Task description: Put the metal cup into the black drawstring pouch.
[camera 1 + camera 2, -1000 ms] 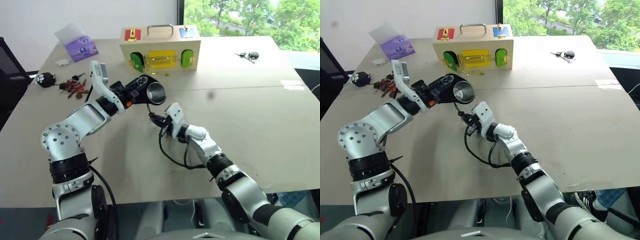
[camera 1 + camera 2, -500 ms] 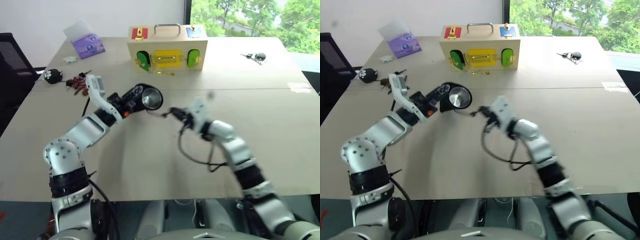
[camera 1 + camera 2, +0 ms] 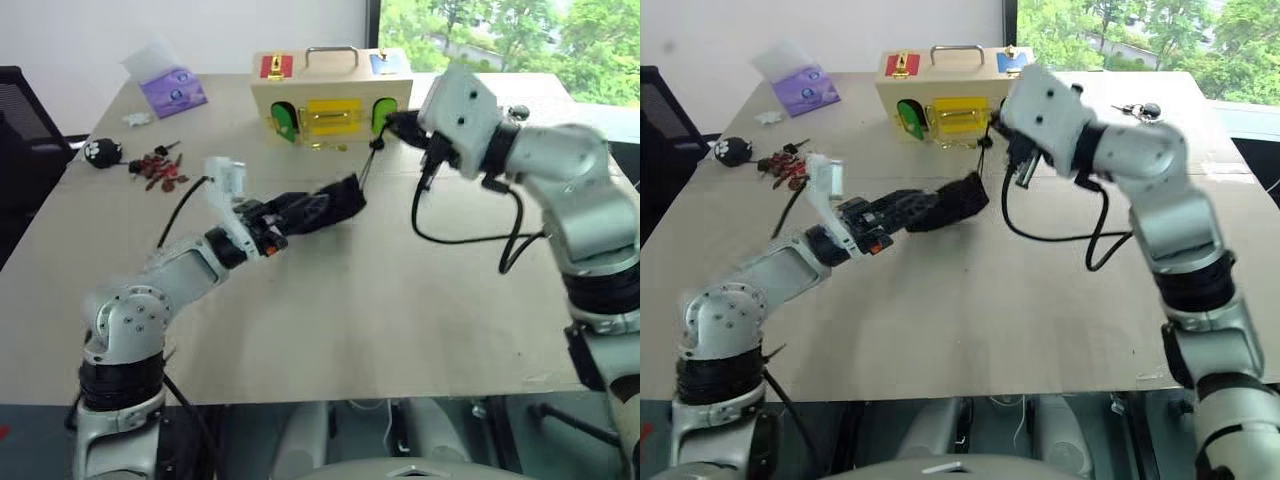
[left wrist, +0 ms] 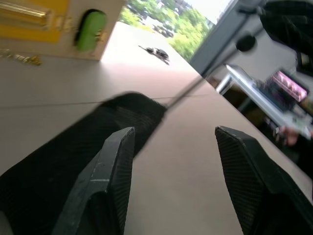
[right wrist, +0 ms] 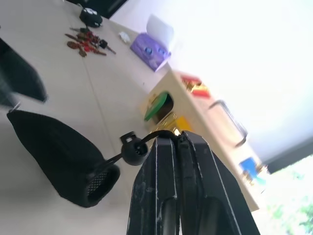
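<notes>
The black drawstring pouch (image 3: 322, 205) is on its side in the air above the table, its mouth turned toward the wooden box. The metal cup is hidden. My left gripper (image 3: 288, 214) sits at the pouch's near end with its fingers (image 4: 105, 191) open, and the fabric (image 4: 68, 152) lies beside and between them. My right gripper (image 3: 393, 122) is raised in front of the box and is shut on the pouch's thin cord (image 5: 146, 136). The round toggle (image 5: 134, 152) hangs just below the fingertips. The cord runs taut down to the pouch mouth (image 5: 101, 182).
A wooden box (image 3: 330, 95) with coloured latches and a handle stands at the back. A purple packet (image 3: 175, 90), a round black toy (image 3: 103, 152) and small red pieces (image 3: 160, 168) lie far left. Keys (image 3: 1137, 110) lie far right.
My right gripper rose and swung right with the cord, pulling it taut. The shiny cup rim went out of sight as the pouch turned in the air. My left gripper opened and drew back.
</notes>
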{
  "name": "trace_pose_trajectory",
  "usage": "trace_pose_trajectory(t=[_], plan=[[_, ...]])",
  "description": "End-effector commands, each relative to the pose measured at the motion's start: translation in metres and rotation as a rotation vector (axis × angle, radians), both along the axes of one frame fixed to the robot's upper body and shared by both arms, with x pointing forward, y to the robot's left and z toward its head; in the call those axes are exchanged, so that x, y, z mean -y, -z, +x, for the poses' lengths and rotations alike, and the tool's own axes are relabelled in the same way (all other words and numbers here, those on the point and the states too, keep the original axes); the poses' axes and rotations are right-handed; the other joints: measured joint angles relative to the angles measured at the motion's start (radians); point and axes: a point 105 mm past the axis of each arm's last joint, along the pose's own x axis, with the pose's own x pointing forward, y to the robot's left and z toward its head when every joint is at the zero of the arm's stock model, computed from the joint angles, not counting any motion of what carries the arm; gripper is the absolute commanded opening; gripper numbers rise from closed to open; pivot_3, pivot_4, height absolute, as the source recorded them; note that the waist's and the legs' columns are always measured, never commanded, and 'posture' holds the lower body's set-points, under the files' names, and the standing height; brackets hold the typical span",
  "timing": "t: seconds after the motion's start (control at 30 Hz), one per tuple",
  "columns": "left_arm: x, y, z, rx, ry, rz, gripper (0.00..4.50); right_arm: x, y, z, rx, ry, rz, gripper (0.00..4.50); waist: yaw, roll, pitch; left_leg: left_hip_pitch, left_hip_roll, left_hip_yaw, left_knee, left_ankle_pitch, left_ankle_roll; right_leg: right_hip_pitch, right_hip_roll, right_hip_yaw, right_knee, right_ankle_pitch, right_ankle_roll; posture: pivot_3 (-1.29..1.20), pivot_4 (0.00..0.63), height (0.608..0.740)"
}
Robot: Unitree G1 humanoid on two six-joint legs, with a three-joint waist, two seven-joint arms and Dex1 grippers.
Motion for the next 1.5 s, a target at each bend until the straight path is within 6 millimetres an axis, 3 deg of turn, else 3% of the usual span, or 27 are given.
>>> trace_pose_trajectory(t=[0.03, 0.17, 0.37, 0.67, 0.77, 0.87, 0.97, 1.07, 1.23, 1.33, 1.5], plan=[[0.021, -0.018, 0.0, 0.111, 0.088, -0.003, 2.49, -0.008, -0.01, -0.016, 0.085, -0.081, -0.076, 0.0, 0.001, 0.0, 0.0, 0.0, 0.0, 0.0, 0.001, 0.0, 0.0, 0.0, 0.0, 0.0, 0.0, 0.0, 0.0, 0.0, 0.15, 0.74], [0.038, -0.025, 0.015, 0.157, 0.113, -0.005, 2.49, -0.012, -0.014, -0.022, 0.105, -0.112, -0.099, 0.0, -0.003, 0.0, 0.0, -0.001, 0.0, 0.0, 0.001, 0.0, 0.0, 0.0, 0.0, 0.0, 0.0, 0.0, 0.0, 0.0, 0.15, 0.74], [0.044, -0.04, 0.025, 0.236, 0.133, -0.009, 2.49, -0.012, -0.015, -0.024, 0.117, -0.117, -0.111, 0.0, -0.007, 0.0, 0.0, -0.001, 0.001, 0.001, 0.001, 0.0, 0.0, -0.001, 0.0, 0.001, 0.001, 0.0, 0.0, 0.0, 0.15, 0.74], [0.059, -0.053, 0.023, 0.291, 0.235, -0.026, 2.49, -0.013, -0.014, -0.028, 0.118, -0.11, -0.104, 0.0, -0.004, 0.0, 0.0, -0.002, 0.001, 0.0, 0.001, 0.0, 0.0, -0.001, 0.0, 0.0, 0.001, 0.0, 0.0, 0.0, 0.15, 0.74], [0.062, -0.053, 0.022, 0.289, 0.254, -0.046, 1.67, -0.013, -0.014, -0.029, 0.116, -0.103, -0.102, 0.0, -0.004, 0.0, 0.0, -0.001, 0.001, 0.0, 0.001, 0.0, 0.0, -0.001, 0.0, 0.0, 0.001, 0.0, 0.0, 0.0, 0.15, 0.74], [0.065, -0.051, 0.021, 0.29, 0.266, -0.041, 0.29, -0.011, -0.014, -0.029, 0.109, -0.091, -0.097, 0.0, -0.004, 0.0, 0.0, -0.002, 0.001, 0.0, 0.002, 0.0, 0.0, -0.001, 0.0, 0.0, 0.001, 0.0, 0.0, 0.0, 0.15, 0.74], [0.066, -0.049, 0.023, 0.293, 0.264, -0.028, 0.17, -0.008, -0.014, -0.028, 0.1, -0.075, -0.083, 0.0, -0.004, 0.0, 0.0, -0.002, 0.001, 0.0, 0.002, 0.0, 0.0, -0.001, 0.0, 0.0, 0.001, 0.0, 0.0, 0.0, 0.15, 0.74], [0.061, -0.033, 0.032, 0.263, 0.224, 0.023, 0.17, 0.023, -0.038, -0.004, 0.068, 0.104, 0.125, 0.0, -0.003, 0.0, 0.0, -0.002, 0.001, 0.0, 0.002, 0.0, 0.0, -0.001, 0.0, 0.0, 0.001, 0.0, 0.0, 0.0, 0.15, 0.74], [0.037, 0.008, 0.049, 0.169, 0.107, 0.117, 0.17, 0.097, -0.064, 0.036, 0.116, 0.438, 0.298, 0.0, -0.002, 0.0, 0.0, -0.001, 0.0, 0.001, 0.002, 0.0, 0.0, -0.001, 0.0, 0.0, 0.001, 0.0, 0.0, 0.0, 0.15, 0.74], [0.018, 0.038, 0.06, 0.105, 0.017, 0.213, 0.17, 0.142, -0.067, 0.052, 0.119, 0.609, 0.382, 0.0, -0.003, 0.0, 0.0, -0.001, 0.0, 0.001, 0.001, 0.0, 0.0, -0.001, 0.0, 0.0, 0.001, 0.0, 0.0, 0.0, 0.15, 0.74], [0.004, 0.058, 0.063, 0.071, -0.031, 0.298, 0.17, 0.189, -0.055, 0.064, 0.082, 0.773, 0.453, 0.0, -0.005, 0.0, 0.001, -0.003, 0.0, 0.002, 0.001, 0.0, 0.0, -0.003, 0.0, 0.001, 0.001, 0.0, 0.0, 0.0, 0.15, 0.74]])
